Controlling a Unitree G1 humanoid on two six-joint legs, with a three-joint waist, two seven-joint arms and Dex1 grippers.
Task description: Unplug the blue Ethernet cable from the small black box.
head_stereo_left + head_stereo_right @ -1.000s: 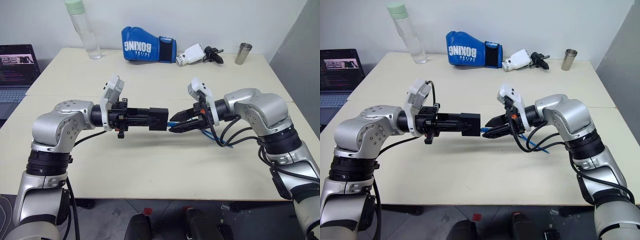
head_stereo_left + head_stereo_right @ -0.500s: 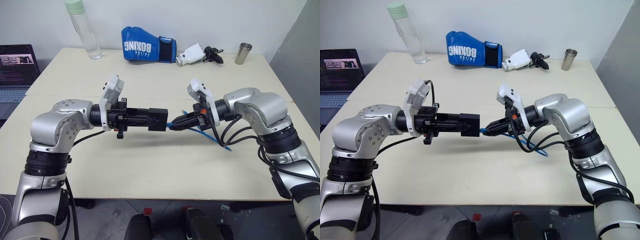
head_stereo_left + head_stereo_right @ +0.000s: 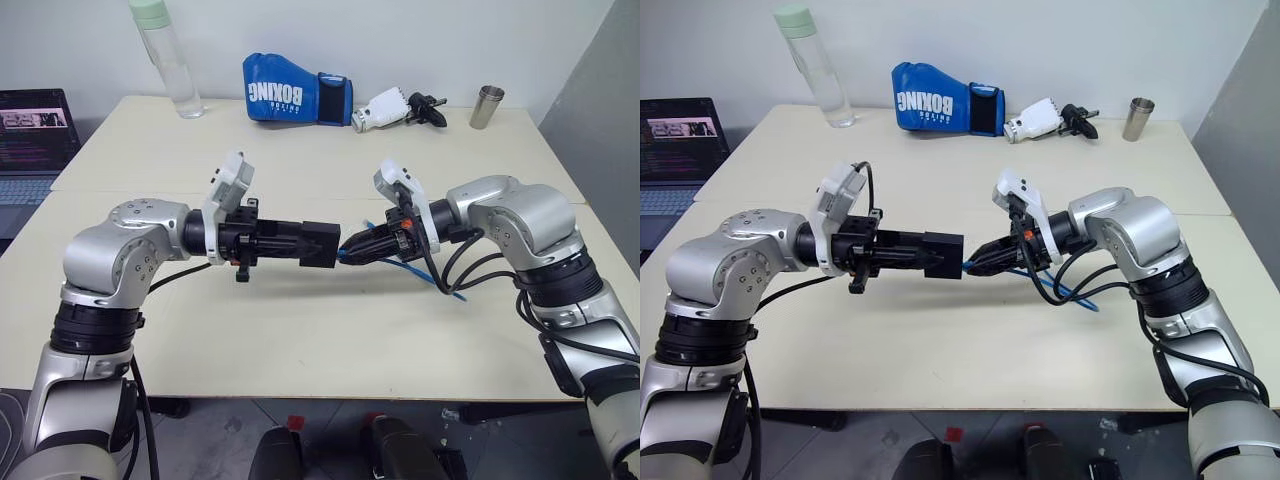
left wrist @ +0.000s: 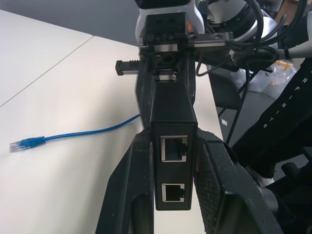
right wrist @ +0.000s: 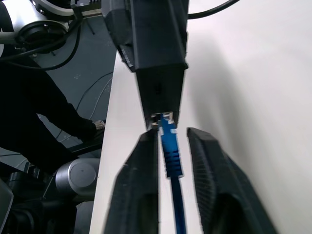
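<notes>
**Both grippers meet over the table, the cable plug at the box's port**

You are looking down over a pale table (image 3: 300,330). The left gripper (image 3: 318,243) reaches toward the middle from the left, its two black fingers pressed against the sides of the small black box (image 3: 317,243), which it holds above the tabletop. In the left wrist view you see the box (image 4: 173,146) clamped between the fingers (image 4: 131,195), with two empty ports on the face that looks at the camera.

The right gripper (image 3: 352,248) reaches in from the right, and its tips come right up to the far end of the box. In the right wrist view, the blue Ethernet cable (image 5: 170,156) runs between its two fingers (image 5: 141,185), and the plug sits at the port in the box's end. The fingers stand slightly apart on either side of the blue boot; you cannot tell whether they are pinching it.

The rest of the cable trails back under the right arm and onto the table, where its free end (image 4: 22,144) lies flat.

At the back of the table sit a clear bottle (image 3: 165,60), a blue boxing glove (image 3: 290,92) and a metal cup (image 3: 487,106). A laptop (image 3: 35,130) stands to the left.
</notes>
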